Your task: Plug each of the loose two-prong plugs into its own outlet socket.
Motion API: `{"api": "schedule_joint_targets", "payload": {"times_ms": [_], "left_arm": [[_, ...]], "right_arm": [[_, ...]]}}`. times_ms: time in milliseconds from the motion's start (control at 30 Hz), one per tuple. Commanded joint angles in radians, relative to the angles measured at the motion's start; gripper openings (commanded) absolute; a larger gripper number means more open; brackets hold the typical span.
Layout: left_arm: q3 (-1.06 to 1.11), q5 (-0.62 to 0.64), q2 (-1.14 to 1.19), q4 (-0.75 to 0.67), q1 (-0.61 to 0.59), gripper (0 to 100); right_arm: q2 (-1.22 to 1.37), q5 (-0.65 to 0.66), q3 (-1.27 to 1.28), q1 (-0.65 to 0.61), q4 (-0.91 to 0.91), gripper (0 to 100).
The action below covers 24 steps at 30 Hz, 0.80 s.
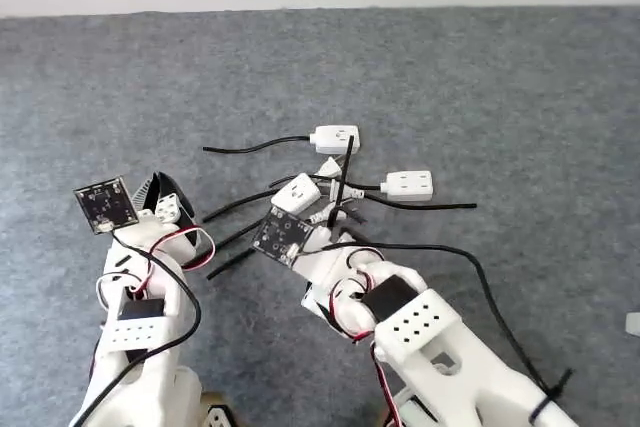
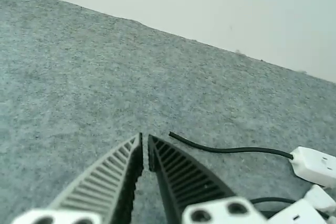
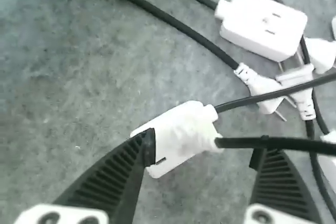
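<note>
Sockets numbered four on the grey desk, all white and clustered near its middle, well clear of the rear edge. The far socket lay nearest that edge, the side socket lay toward the right edge, and the near socket was closest to the front. Three loose plugs could be counted among them in the right wrist view. Two lay touching each other with bare prongs, and the third sat just beside them. Several black cords trailed out from the cluster, some crossing one another.

Two arms stood at the front edge. The right gripper was down at the cluster with its fingers spread wide. A white cord-end body, apparently the near socket, lay between them. It touched one finger, while the other stood apart with a cord running across it. The left gripper hung toward the front left corner, apart from the cluster. Its two fingers were drawn almost together, with only a slim gap between them and nothing held.
</note>
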Motion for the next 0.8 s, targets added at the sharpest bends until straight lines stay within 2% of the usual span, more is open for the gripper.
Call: {"api": "schedule_joint_targets", "payload": {"times_ms": [0, 200, 367, 500, 600, 767], "left_arm": [[-0.004, -0.009, -0.017, -0.021, 0.003, 1], [-0.004, -0.009, -0.015, -0.021, 0.003, 1], [-0.004, -0.009, -0.014, -0.021, 0.003, 1], [-0.004, -0.009, -0.014, -0.021, 0.003, 1], [-0.004, -0.009, -0.014, -0.021, 0.003, 1], [-0.004, -0.009, -0.014, -0.021, 0.003, 1]], "right_arm": [[-0.028, 0.021, -0.009, -0.005, -0.021, 28.8], [-0.002, 0.025, -0.006, 0.002, -0.042, 28.8], [0.107, 0.058, -0.02, 0.051, -0.147, 28.8], [0.202, 0.058, -0.068, 0.054, -0.153, 28.4], [0.26, 0.054, -0.091, 0.054, -0.159, 21.5], [0.3, 0.058, -0.117, 0.054, -0.159, 0.9]]}}
